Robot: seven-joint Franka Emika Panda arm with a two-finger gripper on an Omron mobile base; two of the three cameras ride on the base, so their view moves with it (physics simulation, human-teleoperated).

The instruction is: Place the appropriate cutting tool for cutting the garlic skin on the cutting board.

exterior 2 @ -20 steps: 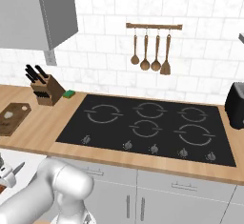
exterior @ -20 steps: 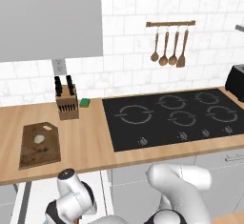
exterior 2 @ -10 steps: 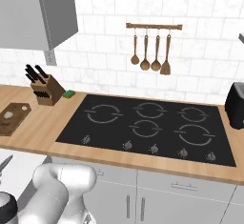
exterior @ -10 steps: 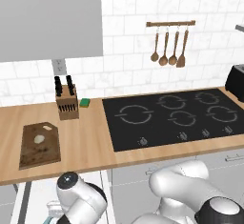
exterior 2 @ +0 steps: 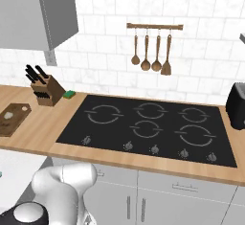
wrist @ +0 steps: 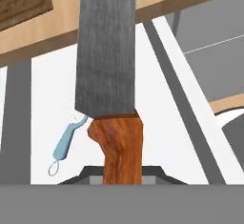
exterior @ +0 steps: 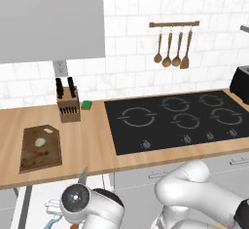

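Half the job looks done, as far as I can judge: the knife (wrist: 112, 75) is picked up, and what is left is to carry it to the cutting board (exterior: 41, 148) and lay it there. In the hand view the orange-brown handle rises from 6 o'clock, straight out of the spot where the fingers sit, and the grey blade runs up toward 12 o'clock past the desk (exterior: 92, 145) edge. The fingers themselves are hidden behind the handle, so I cannot see how they stand; since the knife hangs in line with the hand and touches nothing else, I take it that they are pinching the handle.

In the left base view the arm reaches low in front of the desk, and the blade tip (exterior: 83, 174) pokes up just beside the desk's front edge, at about 5 o'clock from the board. The board lies flat at the left end of the desk with the garlic (exterior: 41, 143) on its middle; nothing else rests on it yet. A knife block (exterior: 68, 105) stands at 1 o'clock from the board.

Below the hand, the blue-handled peeler (wrist: 66, 141) lies on a white surface, at 8 o'clock from the knife handle, untouched. The lift over the desk edge remains.
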